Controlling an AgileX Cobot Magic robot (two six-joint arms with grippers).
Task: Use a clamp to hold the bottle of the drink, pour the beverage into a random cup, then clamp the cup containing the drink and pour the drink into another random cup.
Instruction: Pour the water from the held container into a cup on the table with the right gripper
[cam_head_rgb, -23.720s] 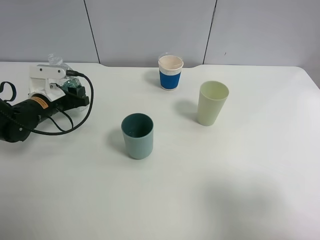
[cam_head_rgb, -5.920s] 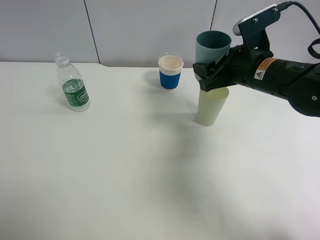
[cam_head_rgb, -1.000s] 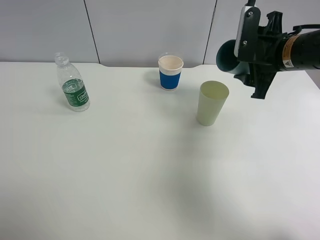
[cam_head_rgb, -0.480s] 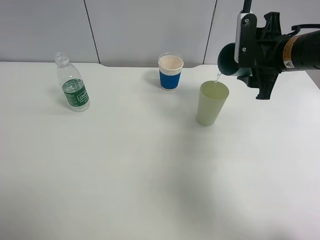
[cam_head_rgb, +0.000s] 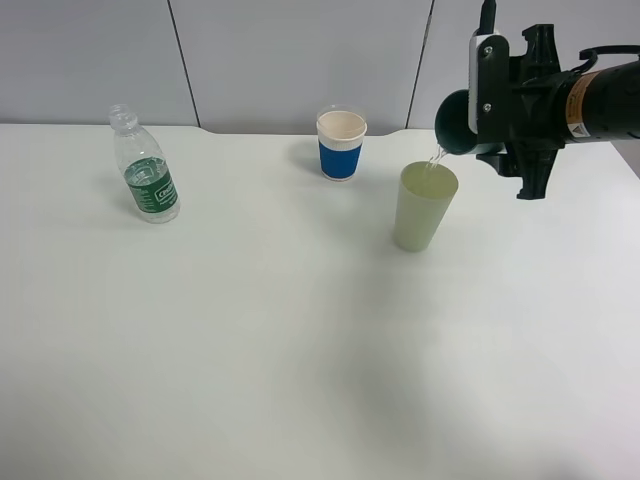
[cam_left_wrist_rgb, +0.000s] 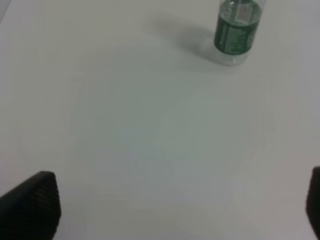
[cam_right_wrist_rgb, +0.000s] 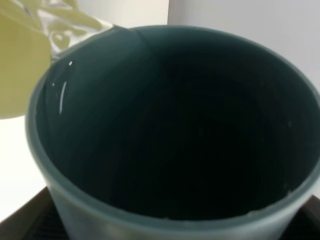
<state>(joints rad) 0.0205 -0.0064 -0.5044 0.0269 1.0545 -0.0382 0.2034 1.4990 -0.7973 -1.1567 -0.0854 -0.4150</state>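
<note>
My right gripper (cam_head_rgb: 472, 118), the clamp, is shut on the teal cup (cam_head_rgb: 454, 123), which lies tipped on its side above the tall pale green cup (cam_head_rgb: 424, 207). A thin stream of clear beverage (cam_head_rgb: 436, 157) runs from the teal rim into the green cup. In the right wrist view the teal cup's dark inside (cam_right_wrist_rgb: 170, 130) fills the frame, with the beverage (cam_right_wrist_rgb: 67, 25) spilling over its lip toward the green cup (cam_right_wrist_rgb: 20, 60). The bottle (cam_head_rgb: 146, 170) stands upright at the far left, also in the left wrist view (cam_left_wrist_rgb: 237, 30). My left gripper (cam_left_wrist_rgb: 172, 210) is open, well away from the bottle.
A white paper cup with a blue sleeve (cam_head_rgb: 341, 145) stands at the back of the white table (cam_head_rgb: 300, 340), left of the green cup. A grey panelled wall (cam_head_rgb: 300, 50) rises behind the table's far edge.
The teal cup has tipped further over the green cup, and a stream of liquid now runs out of it. Bottle and paper cup have not moved.
</note>
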